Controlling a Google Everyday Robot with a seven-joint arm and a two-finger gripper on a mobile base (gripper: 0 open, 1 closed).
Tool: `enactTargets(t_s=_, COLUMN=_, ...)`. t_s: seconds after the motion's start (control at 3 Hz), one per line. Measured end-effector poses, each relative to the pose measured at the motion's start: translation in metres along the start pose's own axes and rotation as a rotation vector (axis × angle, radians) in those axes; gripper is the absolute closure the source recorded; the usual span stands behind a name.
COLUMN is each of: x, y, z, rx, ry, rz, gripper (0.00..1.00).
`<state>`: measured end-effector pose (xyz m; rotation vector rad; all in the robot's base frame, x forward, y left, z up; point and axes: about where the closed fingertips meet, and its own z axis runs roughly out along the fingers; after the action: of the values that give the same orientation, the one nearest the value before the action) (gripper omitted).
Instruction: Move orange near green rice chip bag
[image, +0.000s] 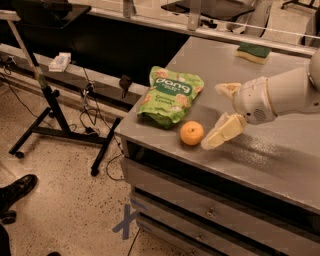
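Observation:
The orange (192, 133) sits on the grey table (280, 155) near its front edge, just below and right of the green rice chip bag (170, 95), almost touching the bag's lower corner. The bag lies flat with white "dang" lettering facing up. My gripper (214, 116) is to the right of the orange, low over the table, with its pale fingers (223, 132) spread open and empty. The near finger's tip is close beside the orange but apart from it.
A green-and-yellow sponge (254, 52) lies at the table's far side. The table's front edge and left corner are close to the orange. A black stand (50, 107) and cables are on the floor at left; a shoe (17, 190) shows at bottom left.

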<state>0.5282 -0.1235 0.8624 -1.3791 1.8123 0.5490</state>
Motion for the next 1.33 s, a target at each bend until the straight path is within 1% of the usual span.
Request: enactTargets(t_s=1.33, x=0.019, y=-0.006, z=-0.021, rx=0.046, ry=0.019, rz=0.043, gripper=0.0)
